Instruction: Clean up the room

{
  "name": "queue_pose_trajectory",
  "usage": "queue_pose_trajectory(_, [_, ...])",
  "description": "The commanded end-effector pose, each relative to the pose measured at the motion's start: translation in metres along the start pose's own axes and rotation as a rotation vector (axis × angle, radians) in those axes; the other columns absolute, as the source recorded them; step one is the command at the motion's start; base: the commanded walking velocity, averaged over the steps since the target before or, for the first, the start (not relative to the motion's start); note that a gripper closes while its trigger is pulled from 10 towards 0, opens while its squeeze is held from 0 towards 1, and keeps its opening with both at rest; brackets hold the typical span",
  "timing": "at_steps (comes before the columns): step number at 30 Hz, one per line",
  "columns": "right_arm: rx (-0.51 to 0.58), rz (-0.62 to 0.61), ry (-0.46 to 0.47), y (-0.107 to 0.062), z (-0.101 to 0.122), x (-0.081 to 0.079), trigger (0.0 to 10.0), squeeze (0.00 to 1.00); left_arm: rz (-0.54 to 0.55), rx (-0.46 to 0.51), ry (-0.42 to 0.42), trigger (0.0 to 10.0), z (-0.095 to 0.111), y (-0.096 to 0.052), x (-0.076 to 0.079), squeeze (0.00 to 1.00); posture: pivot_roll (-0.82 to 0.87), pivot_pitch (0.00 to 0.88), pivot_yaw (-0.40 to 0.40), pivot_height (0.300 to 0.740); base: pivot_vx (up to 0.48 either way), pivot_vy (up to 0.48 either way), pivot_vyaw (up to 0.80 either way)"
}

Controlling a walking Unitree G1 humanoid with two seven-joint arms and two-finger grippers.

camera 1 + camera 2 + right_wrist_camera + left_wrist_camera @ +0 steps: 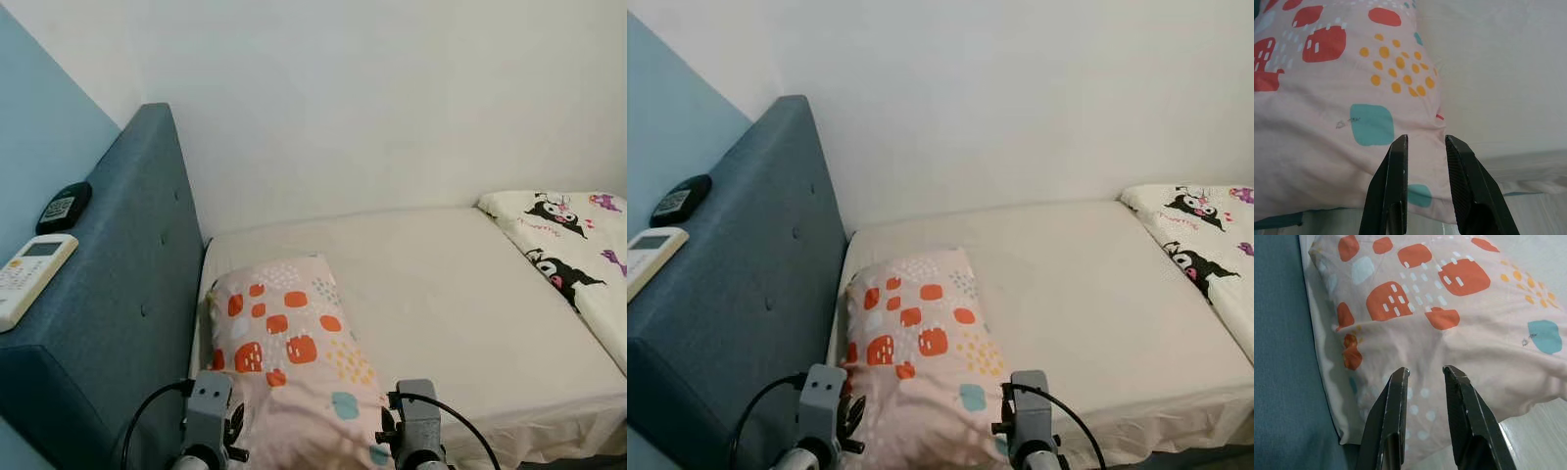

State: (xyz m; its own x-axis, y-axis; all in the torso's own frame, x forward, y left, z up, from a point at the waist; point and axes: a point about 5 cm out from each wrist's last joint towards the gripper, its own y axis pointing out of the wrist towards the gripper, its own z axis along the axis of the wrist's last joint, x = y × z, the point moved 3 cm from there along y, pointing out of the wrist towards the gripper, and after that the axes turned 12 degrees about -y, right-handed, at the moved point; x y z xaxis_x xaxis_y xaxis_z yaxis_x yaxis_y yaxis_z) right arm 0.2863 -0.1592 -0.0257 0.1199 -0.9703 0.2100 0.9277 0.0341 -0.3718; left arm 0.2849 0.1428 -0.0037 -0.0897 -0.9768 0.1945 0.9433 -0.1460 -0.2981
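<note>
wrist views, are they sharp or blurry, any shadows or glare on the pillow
Left wrist view: the pink pillow with orange and teal patches is sharp, softly shaded along the edge beside the blue upholstered headboard, no glare. Right wrist view: pillow print crisp, softly shadowed at the lower left, the black fingers slightly soft. Head views: even light, no motion blur.

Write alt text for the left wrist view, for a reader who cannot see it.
Two black fingers of the left gripper, slightly apart, hover over the near edge of a pink pillow patterned with orange, blue and yellow shapes. The pillow lies on a pale bed sheet, with the blue headboard alongside.
</note>
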Motion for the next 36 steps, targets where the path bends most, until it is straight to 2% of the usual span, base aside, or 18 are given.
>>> queue_pose_trajectory(1, [-0.012, -0.003, 0.007, -0.001, -0.003, -0.001, 10.0, 0.0, 0.009, -0.021, 0.022, 10.0, -0.004, -0.001, -0.004, 0.0, 0.03, 0.075, -0.026, 0.74, 0.0, 0.0, 0.0])
queue_pose_trajectory(7, [-0.01, -0.008, 0.008, -0.001, -0.003, 0.0, 10.0, 0.0, 0.009, -0.014, 0.006, 10.0, -0.002, 0.0, -0.003, 0.0, 0.03, 0.072, -0.024, 0.74, 0.0, 0.0, 0.0])
queue_pose_trajectory(11, [-0.056, 0.008, -0.028, -0.004, -0.015, -0.003, 10.0, 0.0, 0.012, -0.065, 0.012, 10.0, -0.016, -0.002, -0.007, 0.0, 0.03, 0.056, -0.026, 0.74, 0.0, 0.0, 0.0])
queue_pose_trajectory(15, [-0.087, 0.005, -0.062, -0.007, -0.023, -0.003, 10.0, 0.0, 0.072, -0.11, 0.028, 10.0, -0.027, -0.004, -0.017, 0.0, 0.02, 0.046, -0.027, 0.74, 0.0, 0.0, 0.0])
queue_pose_trajectory(19, [-0.131, 0.011, -0.063, -0.008, -0.031, -0.005, 10.0, 0.0, 0.058, -0.158, 0.04, 10.0, -0.036, -0.006, -0.016, 0.0, 0.02, 0.033, -0.031, 0.74, 0.0, 0.0, 0.0])
queue_pose_trajectory(23, [-0.121, 0.019, -0.065, -0.007, -0.028, -0.008, 10.0, 0.0, 0.047, -0.123, 0.024, 10.0, -0.031, -0.006, -0.014, 0.0, 0.03, 0.028, -0.034, 0.74, 0.0, 0.0, 0.0])
queue_pose_trajectory(29, [-0.102, 0.019, -0.05, -0.005, -0.024, -0.008, 10.0, 0.0, 0.04, -0.123, -0.006, 10.0, -0.032, -0.004, -0.011, 0.0, 0.03, 0.029, -0.036, 0.74, 0.0, 0.0, 0.0])
queue_pose_trajectory(36, [-0.103, 0.02, -0.05, -0.005, -0.024, -0.008, 10.0, 0.0, 0.039, -0.117, 0.009, 10.0, -0.031, -0.003, -0.011, 0.0, 0.03, 0.033, -0.037, 0.74, 0.0, 0.0, 0.0])
